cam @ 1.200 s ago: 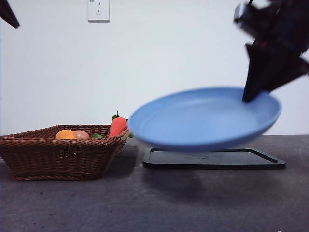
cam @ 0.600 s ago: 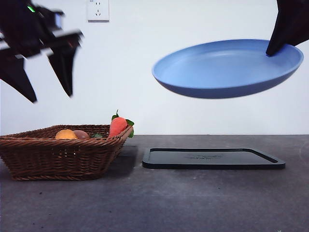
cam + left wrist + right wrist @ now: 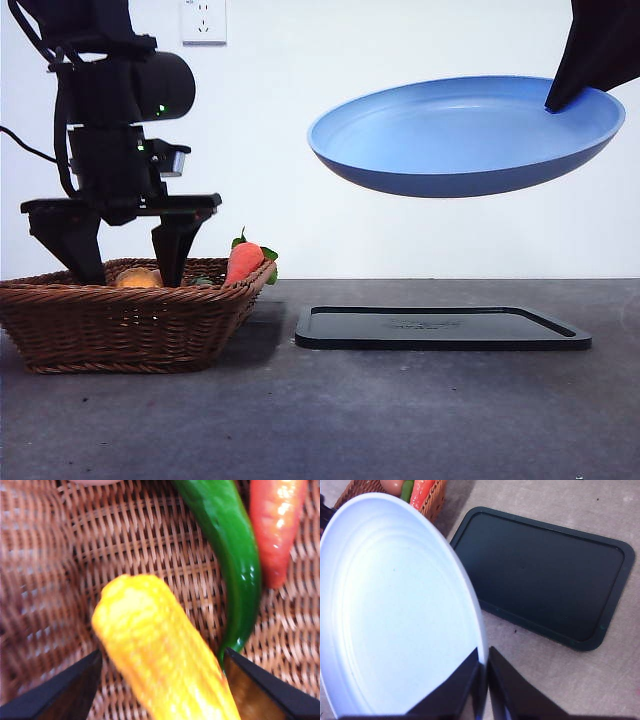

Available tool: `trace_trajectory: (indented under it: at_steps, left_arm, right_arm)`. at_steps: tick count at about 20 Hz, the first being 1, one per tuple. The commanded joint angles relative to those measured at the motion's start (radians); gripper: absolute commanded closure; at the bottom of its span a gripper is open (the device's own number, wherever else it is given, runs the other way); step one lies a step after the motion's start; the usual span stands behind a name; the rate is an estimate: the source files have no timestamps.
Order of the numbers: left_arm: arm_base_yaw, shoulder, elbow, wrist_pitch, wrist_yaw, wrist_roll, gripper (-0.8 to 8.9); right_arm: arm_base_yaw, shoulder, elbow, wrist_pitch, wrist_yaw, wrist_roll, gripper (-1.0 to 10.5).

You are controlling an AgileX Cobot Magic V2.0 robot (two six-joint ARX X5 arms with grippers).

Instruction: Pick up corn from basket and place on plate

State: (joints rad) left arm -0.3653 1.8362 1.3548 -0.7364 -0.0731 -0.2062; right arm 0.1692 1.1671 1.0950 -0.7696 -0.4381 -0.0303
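The corn (image 3: 162,652), a bumpy orange-yellow cob, lies on the woven floor of the brown wicker basket (image 3: 120,325); only its top (image 3: 137,279) peeks over the rim in the front view. My left gripper (image 3: 125,268) has come down into the basket and stands open, one jaw on each side of the cob (image 3: 160,670), not closed on it. High at the right, my right gripper (image 3: 485,672) is shut on the rim of the blue plate (image 3: 465,135), holding it tilted in the air above the black tray.
A green pepper (image 3: 230,565) and a red-orange carrot (image 3: 243,262) lie beside the corn in the basket. A flat black tray (image 3: 440,328) rests on the grey table to the basket's right, below the raised plate (image 3: 395,610).
The left arm swung in from the upper left and lowered its open jaws into the basket around the corn. The right gripper lifted the plate higher, then held it nearly still.
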Motion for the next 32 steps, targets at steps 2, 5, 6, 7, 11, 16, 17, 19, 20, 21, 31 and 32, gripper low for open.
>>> trace_trajectory:
  at_steps: [2, 5, 6, 7, 11, 16, 17, 19, 20, 21, 31, 32]
  left_arm:
    - [-0.007, 0.054, 0.023, -0.007, 0.005, -0.031, 5.01]
    - [-0.008, 0.054, 0.023, -0.004, 0.006, -0.066, 6.10]
    - [-0.008, 0.053, 0.024, -0.004, 0.006, -0.069, 6.23]
    - [-0.008, 0.049, 0.025, -0.008, 0.006, -0.074, 6.24]
    - [-0.008, -0.037, 0.026, -0.011, 0.028, -0.092, 6.25]
    - [-0.030, -0.303, 0.026, 0.003, 0.154, -0.098, 6.25]
    - [-0.051, -0.346, 0.026, 0.020, 0.207, -0.103, 6.25]
    - [-0.116, -0.396, 0.026, 0.089, 0.310, -0.115, 6.24]
    - [-0.152, -0.397, 0.026, 0.119, 0.330, -0.121, 6.24]
    - [-0.190, -0.389, 0.026, 0.140, 0.334, -0.120, 6.24]
    - [-0.353, -0.153, 0.026, 0.193, 0.319, -0.001, 6.24]
    - [-0.356, -0.137, 0.026, 0.193, 0.319, 0.000, 6.21]
  right_arm:
    - [0.002, 0.006, 0.019, 0.017, -0.007, -0.009, 9.4]
    - [0.002, 0.006, 0.019, 0.017, -0.007, -0.010, 9.4]
    - [0.002, 0.006, 0.019, 0.017, -0.007, -0.011, 9.4]
    - [0.002, 0.006, 0.019, 0.017, -0.007, -0.010, 9.4]
    - [0.002, 0.009, 0.019, 0.021, -0.007, -0.003, 9.4]
    - [0.005, 0.108, 0.019, 0.053, -0.050, 0.060, 9.4]
    - [0.006, 0.151, 0.019, 0.079, -0.085, 0.087, 9.4]
    - [0.022, 0.252, 0.019, 0.165, -0.137, 0.171, 9.4]
    - [0.036, 0.291, 0.019, 0.203, -0.163, 0.208, 9.4]
    - [0.048, 0.325, 0.019, 0.231, -0.192, 0.235, 9.4]
    - [0.069, 0.375, 0.019, 0.241, -0.225, 0.267, 9.4]
    - [0.069, 0.375, 0.019, 0.241, -0.225, 0.267, 9.4]
